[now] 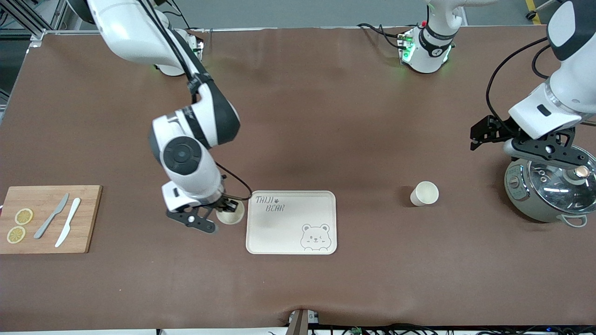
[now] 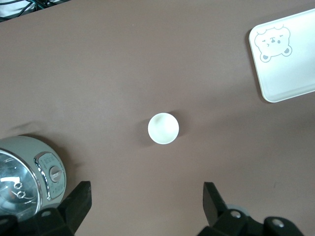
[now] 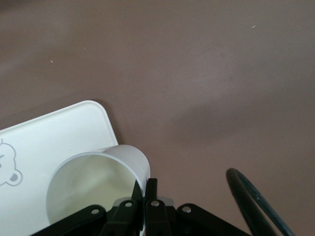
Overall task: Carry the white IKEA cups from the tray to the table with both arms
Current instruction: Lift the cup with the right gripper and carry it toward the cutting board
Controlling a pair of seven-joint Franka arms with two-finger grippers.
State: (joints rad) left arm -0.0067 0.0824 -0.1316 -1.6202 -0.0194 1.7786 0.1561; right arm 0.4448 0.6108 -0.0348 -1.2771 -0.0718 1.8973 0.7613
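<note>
"TAIJI BEAR" tray [image 1: 291, 232]; right gripper [image 1: 226, 206] pinching cup [image 1: 230, 215]; left gripper [image 2: 145, 201] fingers wide over table.

- The right gripper [image 3: 142, 192] pinches the wall of a white cup [image 3: 96, 184], one finger inside and one outside.
- The cup is open on top (nothing shows inside).
- Beside the cup lies a cream tray [image 3: 54, 137] with a bear's face.
- A black cable [image 3: 253, 204] curves over the brown table [image 3: 206, 73].

Cream-white cups [image 1: 424, 193] [image 1: 230, 215], cream tray [image 1: 279, 232] printed with a grey bear, brown table [image 1: 326, 116].
</note>
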